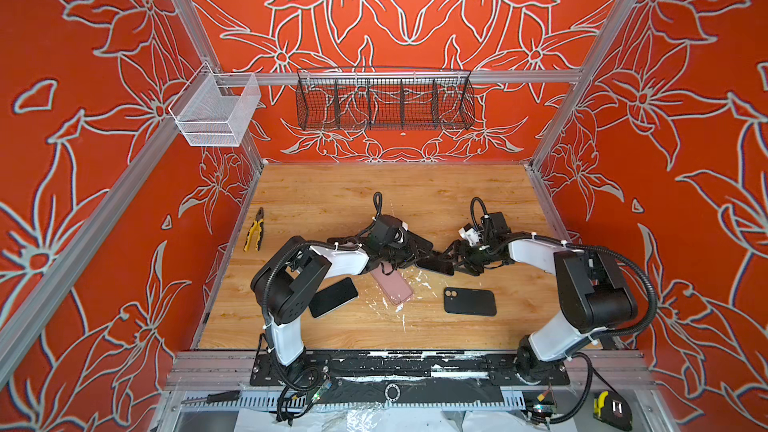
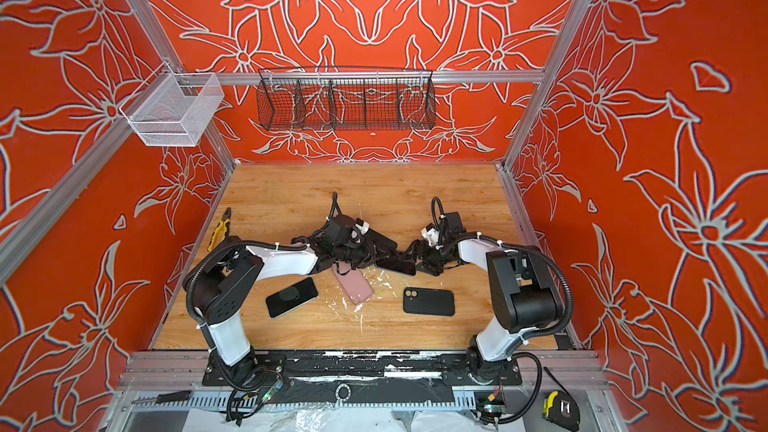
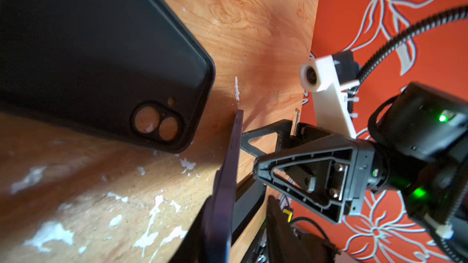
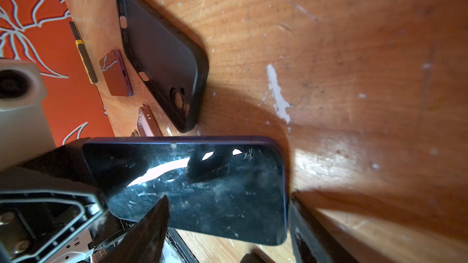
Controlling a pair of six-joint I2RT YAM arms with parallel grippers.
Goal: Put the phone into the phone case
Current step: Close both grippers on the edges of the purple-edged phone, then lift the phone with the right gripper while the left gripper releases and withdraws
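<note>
Left hand (image 1: 417,254) is closing on one end of the phone (image 4: 215,193) — a dark slab with a smudged, scratched glossy screen and a purplish rim — held clear of the tabletop (image 1: 332,197) above its middle. Right hand (image 3: 249,155) meets it from the other end, fingers touching the phone; whether they grip I cannot tell. Black case (image 1: 469,302) lies flat toward the front edge, right of centre, open side up — wood shows through its lens holes. Pink case (image 1: 400,290) lies near it, partly under the left arm (image 1: 345,261).
</note>
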